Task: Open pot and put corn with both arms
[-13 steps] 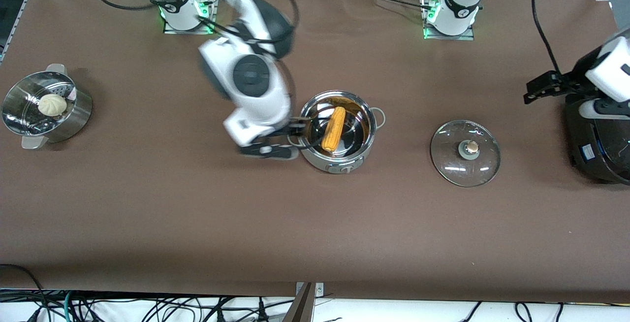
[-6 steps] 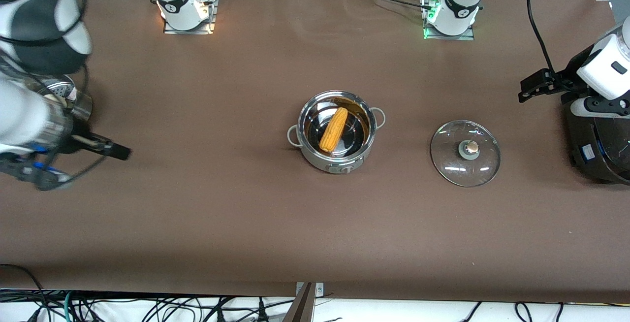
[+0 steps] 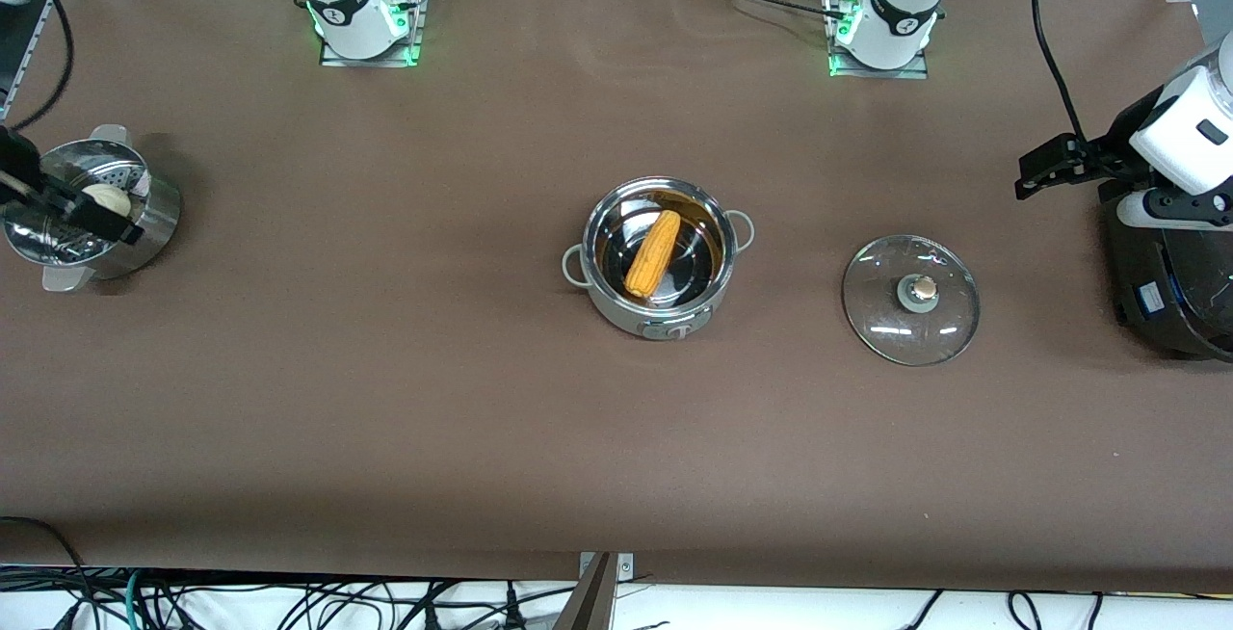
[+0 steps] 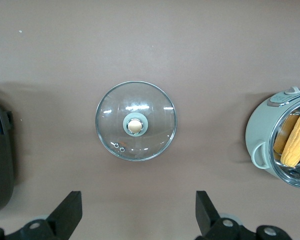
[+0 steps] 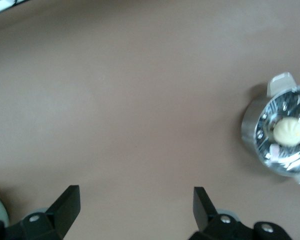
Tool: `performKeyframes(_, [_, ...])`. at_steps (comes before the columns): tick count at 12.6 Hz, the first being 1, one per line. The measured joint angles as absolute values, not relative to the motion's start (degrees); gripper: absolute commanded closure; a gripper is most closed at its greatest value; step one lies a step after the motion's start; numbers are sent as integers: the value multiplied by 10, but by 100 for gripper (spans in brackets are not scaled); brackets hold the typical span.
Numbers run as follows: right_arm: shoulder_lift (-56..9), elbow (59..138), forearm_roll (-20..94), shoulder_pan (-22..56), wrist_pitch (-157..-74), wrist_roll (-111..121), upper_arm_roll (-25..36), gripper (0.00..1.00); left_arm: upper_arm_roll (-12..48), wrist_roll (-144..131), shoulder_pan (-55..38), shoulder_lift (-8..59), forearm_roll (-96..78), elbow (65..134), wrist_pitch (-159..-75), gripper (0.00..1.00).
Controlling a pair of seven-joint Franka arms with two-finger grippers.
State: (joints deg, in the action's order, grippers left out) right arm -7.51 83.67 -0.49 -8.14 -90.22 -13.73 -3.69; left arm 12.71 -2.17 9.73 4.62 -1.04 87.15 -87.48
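Note:
The pot (image 3: 665, 322) stands open mid-table, and the corn (image 3: 653, 252) lies slanted inside it. Its glass lid (image 3: 910, 300) lies flat on the table beside it, toward the left arm's end. My left gripper (image 3: 1029, 177) is open and empty, up in the air near that end of the table. Its wrist view shows its open gripper (image 4: 137, 212), the lid (image 4: 135, 121), the pot (image 4: 262, 135) and the corn (image 4: 296, 140). My right gripper (image 3: 96, 216) is open and empty over the steamer pot. In its own wrist view the right gripper (image 5: 135, 207) has only bare table between its fingers.
A steel steamer pot (image 3: 159, 225) with a white bun (image 3: 108, 196) stands at the right arm's end; it also shows in the right wrist view (image 5: 250, 125). A black round appliance (image 3: 1170, 283) stands at the left arm's end. Cables hang past the table's near edge.
My right arm has swung away from the pot to its own end of the table, ending over the steamer pot. The corn stays in the pot. The left arm has barely moved.

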Motion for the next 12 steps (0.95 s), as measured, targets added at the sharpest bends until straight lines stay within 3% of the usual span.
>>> performKeyframes(3, [-59,857,7,-83,-917,8,5,0,127,-22,97,46,-10,871,-875,0])
performKeyframes(12, [-80,853,6,-77,-916,14,0,0,126,-22,98,46,-10,871,-875,0])
